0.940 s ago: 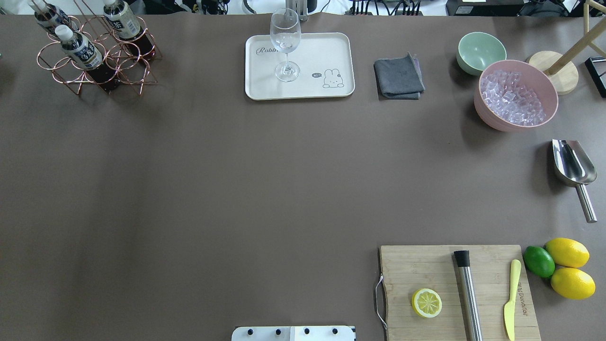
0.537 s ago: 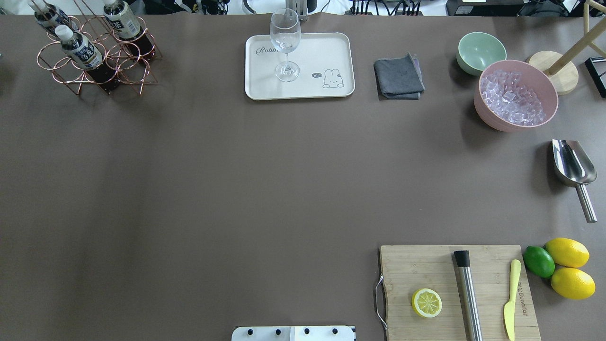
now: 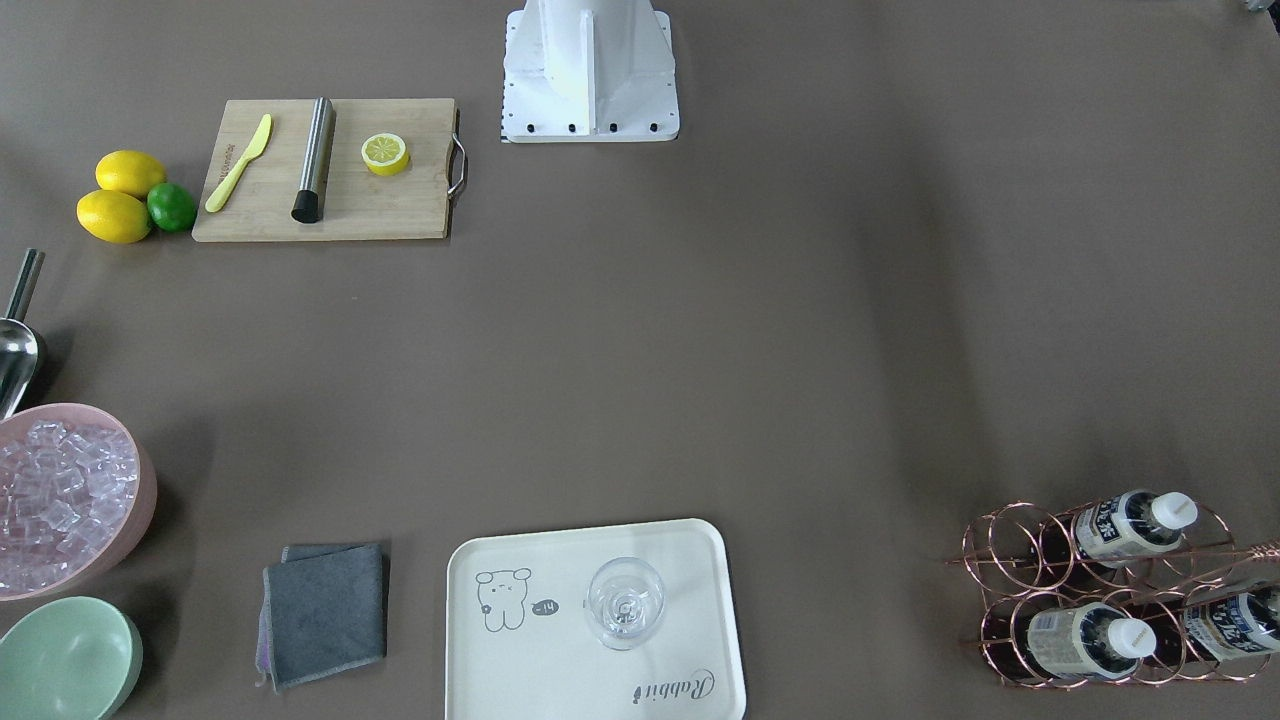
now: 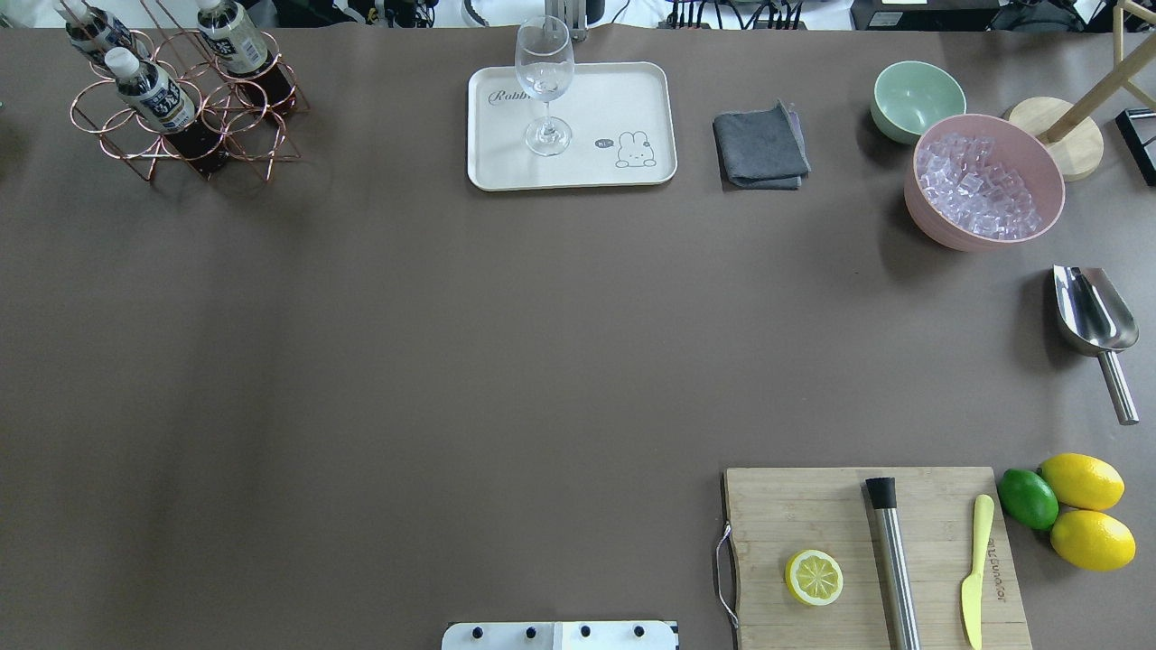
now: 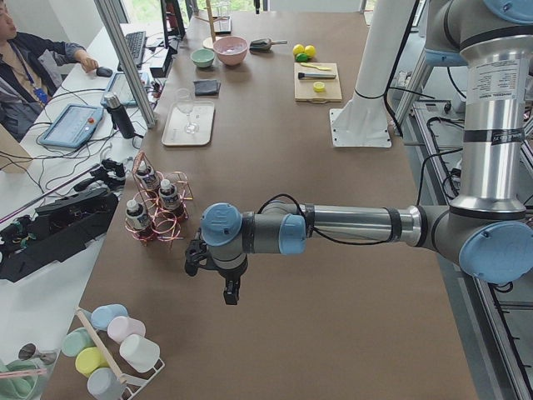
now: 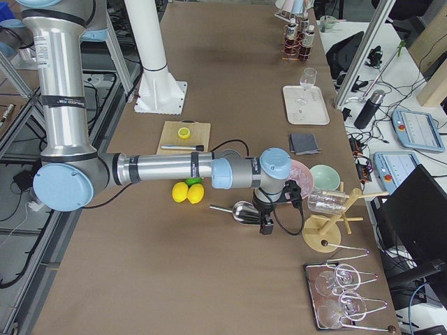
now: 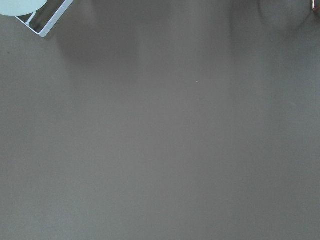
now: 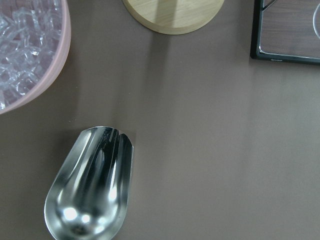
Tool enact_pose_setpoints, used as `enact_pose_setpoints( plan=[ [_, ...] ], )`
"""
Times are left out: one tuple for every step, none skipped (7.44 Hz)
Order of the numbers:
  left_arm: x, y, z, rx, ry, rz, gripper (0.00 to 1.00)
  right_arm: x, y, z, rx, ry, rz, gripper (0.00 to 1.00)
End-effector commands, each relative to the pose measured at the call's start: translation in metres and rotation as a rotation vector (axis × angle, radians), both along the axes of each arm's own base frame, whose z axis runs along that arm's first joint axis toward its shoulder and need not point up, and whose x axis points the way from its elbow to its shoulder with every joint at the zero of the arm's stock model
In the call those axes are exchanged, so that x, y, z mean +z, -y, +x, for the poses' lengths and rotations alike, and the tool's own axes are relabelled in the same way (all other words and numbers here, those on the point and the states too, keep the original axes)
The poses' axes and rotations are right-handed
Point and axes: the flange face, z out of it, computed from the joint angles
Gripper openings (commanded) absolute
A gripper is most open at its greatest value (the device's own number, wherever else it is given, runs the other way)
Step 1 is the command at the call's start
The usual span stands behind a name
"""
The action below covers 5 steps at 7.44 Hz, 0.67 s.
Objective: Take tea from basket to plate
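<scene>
Nothing on the table point(image 4: 452, 361) has shifted in the overhead view over the past second. All three tea bottles point(image 4: 149, 90) stand capped in the basket point(image 4: 244, 135) at the upper left of that frame. The plate point(image 4: 632, 99) sits well apart from them at top centre. It carries only an upright wine glass point(image 4: 545, 81) on its left half.

Neither arm appears in the overhead or front-facing views. Seen from the table's left end, the near arm stretches low across the middle of the frame. The left gripper point(image 5: 231, 293) points down over bare table near the basket, touching nothing. Whether its fingers are spread or pressed together cannot be told. The left wrist camera shows mostly brown tabletop.

From the right end, the right gripper point(image 6: 266, 227) hangs at centre frame just beside the metal scoop point(image 6: 241, 209). Its finger position cannot be told either. The right wrist camera looks down on the scoop at lower left, with the pink bowl point(image 8: 62, 55) of ice at upper left.

In the overhead view, a folded grey cloth point(image 4: 760, 149) lies right of the plate. A green bowl point(image 4: 917, 97) sits further right, just beside the pink bowl. A cutting board point(image 4: 813, 506) with a lemon half point(image 4: 814, 577) occupies the lower right.
</scene>
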Motion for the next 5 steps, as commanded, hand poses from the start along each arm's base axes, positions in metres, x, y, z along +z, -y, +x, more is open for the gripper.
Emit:
enact_pose_setpoints(
  plan=[
    [-0.007,0.006,0.000,-0.007,-0.003,0.034,0.98,0.000,0.000,0.000,0.000,0.000,0.000,1.00],
    [-0.013,0.013,0.000,-0.006,-0.008,0.048,0.98,0.000,0.000,0.000,0.000,0.000,0.000,1.00],
    [-0.025,0.025,0.000,-0.001,-0.009,0.075,0.98,0.000,-0.001,0.000,0.000,0.000,0.000,1.00],
    [-0.045,0.040,0.000,-0.001,-0.010,0.114,0.98,0.001,-0.001,0.000,0.000,0.000,-0.002,1.00],
    [-0.075,0.065,0.002,0.006,-0.021,0.170,0.98,0.002,-0.003,0.000,0.000,0.001,-0.005,1.00]
  ],
)
